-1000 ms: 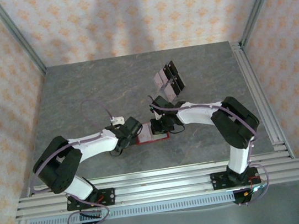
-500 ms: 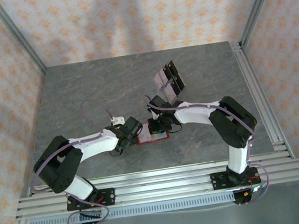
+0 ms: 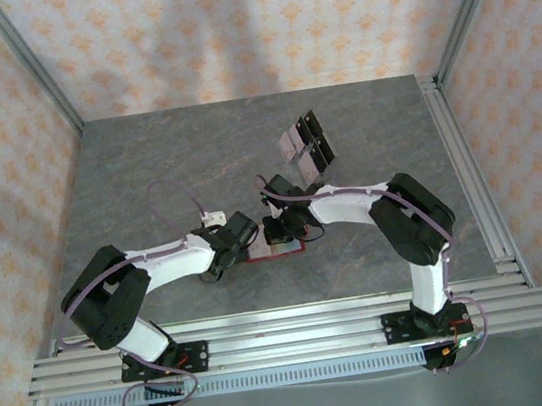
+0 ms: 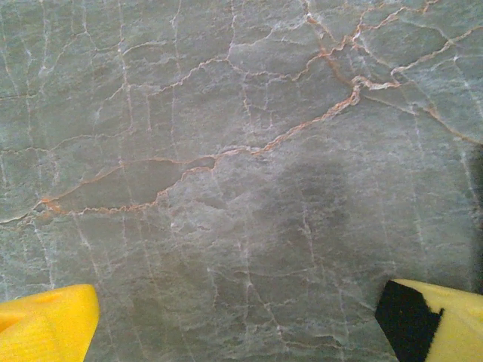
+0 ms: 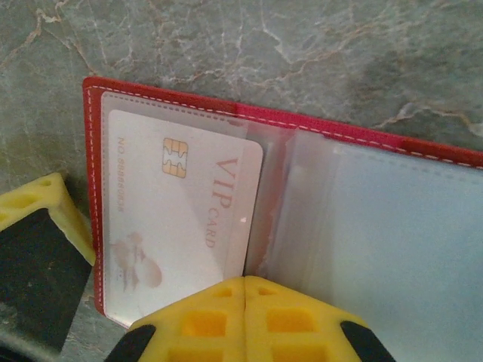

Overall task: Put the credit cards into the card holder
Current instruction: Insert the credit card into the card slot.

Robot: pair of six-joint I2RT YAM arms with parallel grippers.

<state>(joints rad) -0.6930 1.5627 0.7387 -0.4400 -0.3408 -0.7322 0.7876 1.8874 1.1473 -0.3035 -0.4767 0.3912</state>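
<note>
The red card holder (image 5: pixel 362 139) lies open on the table, also seen between the two wrists (image 3: pixel 280 250). A pale credit card (image 5: pixel 177 219) marked VIP sits in its left clear pocket. My right gripper (image 5: pixel 245 285) is shut, its yellow tips together at the card's inner edge by the fold; it stands over the holder (image 3: pixel 281 230). My left gripper (image 4: pixel 241 324) is open wide over bare table, at the holder's left side (image 3: pixel 243 239). One of its fingers (image 5: pixel 34 234) rests just beside the holder's left edge. More credit cards (image 3: pixel 306 148) lie farther back.
The grey marbled table (image 3: pixel 147 180) stretches to the left and back. Aluminium rails (image 3: pixel 471 175) run along the right edge and the near edge (image 3: pixel 290 337). Patterned walls close in the sides and back.
My right gripper has slid a little to the left across the open holder, staying shut. The left arm has barely moved.
</note>
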